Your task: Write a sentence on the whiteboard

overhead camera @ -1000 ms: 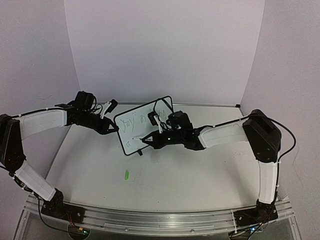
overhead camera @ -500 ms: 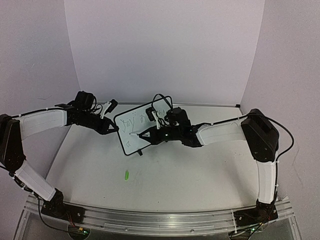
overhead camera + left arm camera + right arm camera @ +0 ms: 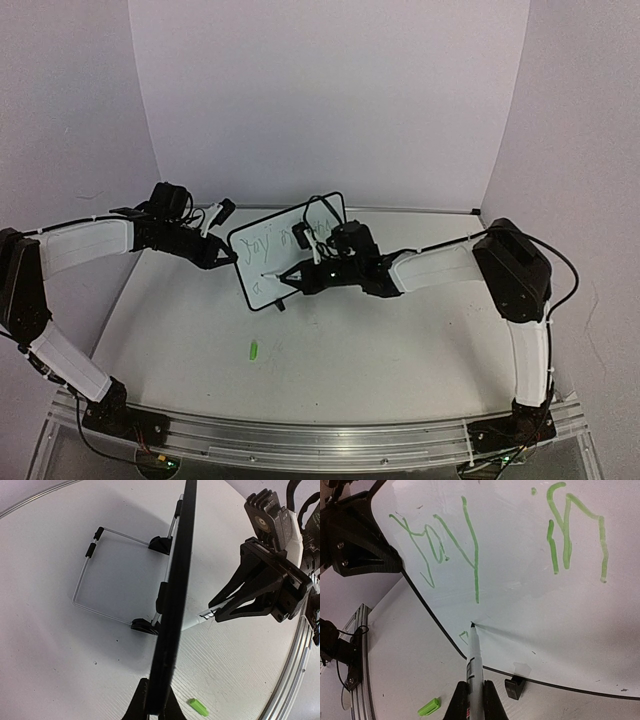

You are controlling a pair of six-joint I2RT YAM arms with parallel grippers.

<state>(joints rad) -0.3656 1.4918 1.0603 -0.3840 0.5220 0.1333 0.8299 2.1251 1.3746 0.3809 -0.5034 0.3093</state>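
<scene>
From above: the whiteboard (image 3: 278,262) stands leaning back near the middle of the surface (image 3: 380,340), its face turned towards the right arm. The left tool (image 3: 222,257) is clamped on the board's left edge. My read is that it's a brace, so this light board won't skid under pen pressure. The right tool (image 3: 298,277) is clenched round a slim marker (image 3: 272,271), with the tip at the lower left of the white face. The sentence (image 3: 264,243) runs in green along the upper part of the board. A small green cap (image 3: 253,350) lies on the surface, well apart towards the near edge and out of both arms' way.

Left wrist now: the board is edge-on, a thin black frame rising from this tool's two black fingers, which pinch it at the bottom of the picture. Behind it a bent wire stand (image 3: 90,549) with black sleeves props the lean. Two black plastic feet (image 3: 142,626) sit on the matte, faintly grained surface. On the far side, the right tool's angular black fingers aim the marker's pale barrel in towards the face.

Right wrist: we look straight down the silvery-grey barrel. Its fine dark tip touches the glossy white face just below the first line's long downstroke. The strokes are thin, loose and looped. A tiny green mark beside the tip looks like the start of a second line. I'd judge the writing part done, and this smooth face calls for a light, steady press.
</scene>
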